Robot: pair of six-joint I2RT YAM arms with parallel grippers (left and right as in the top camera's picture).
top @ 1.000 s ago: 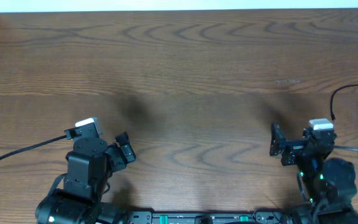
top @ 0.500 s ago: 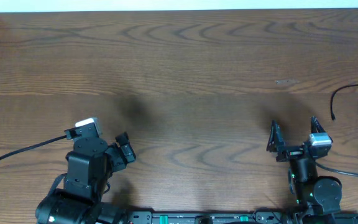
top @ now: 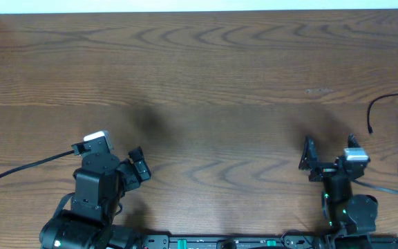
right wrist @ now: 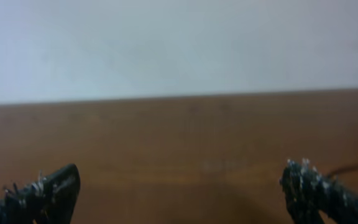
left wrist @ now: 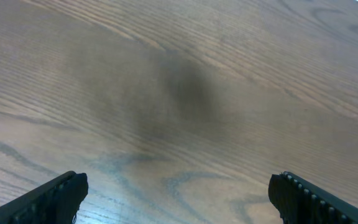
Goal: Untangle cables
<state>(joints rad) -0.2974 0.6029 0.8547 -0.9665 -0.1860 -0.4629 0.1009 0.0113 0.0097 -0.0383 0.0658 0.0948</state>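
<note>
Overhead view of the table (top: pixel 206 83). The cables (top: pixel 372 105) lie in loops at the right edge, the only loose obstacle. All wood left of the cables is bare and passable to the far rim. Near the cables, toward the robot, stands the right gripper (top: pixel 329 144), jaws spread wide. Well left of the cables are the left arm (top: pixel 92 187) and its wire (top: pixel 19 170).

Both arms are chunky matte black. The left arm (top: pixel 92 190) and right arm (top: pixel 344 204) each wear a small white block (top: pixel 97 141) by the wrist. A thick black wire (top: pixel 19 171) runs off the left one, and green lights (top: pixel 326 197) glow on the right. The left gripper (left wrist: pixel 176 183) has ridged black fingers (left wrist: pixel 303 193).
</note>
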